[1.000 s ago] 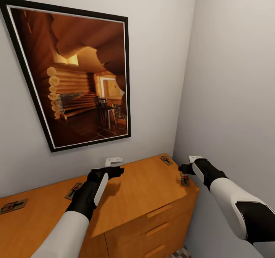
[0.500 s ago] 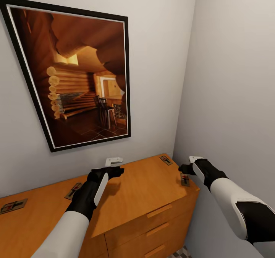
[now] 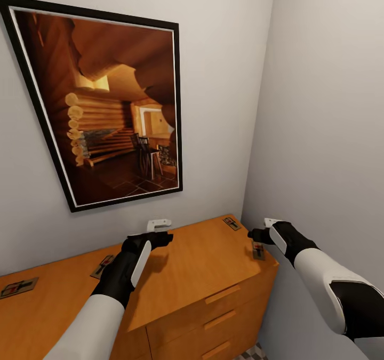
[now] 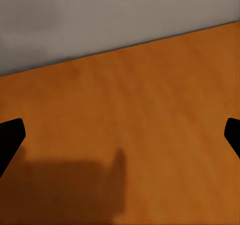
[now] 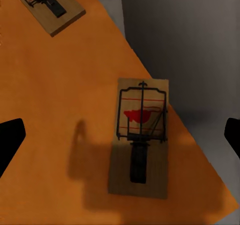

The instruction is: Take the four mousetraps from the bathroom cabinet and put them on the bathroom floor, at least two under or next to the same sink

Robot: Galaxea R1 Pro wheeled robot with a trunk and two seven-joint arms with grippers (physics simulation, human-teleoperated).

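Right pincer, jaws apart, hovered over the small flat brown wooden mousetrap lying at the very corner edge of the orange-brown wooden cabinet; a clumsy descent could've nudged it off; left pincer also apart, empty.

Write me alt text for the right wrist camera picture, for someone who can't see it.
A mousetrap lies flat at the edge of the orange-brown cabinet top, between the open right pincer's two dark fingertips. A second mousetrap lies farther along the top, and grey wall shows beyond the cabinet's edge.
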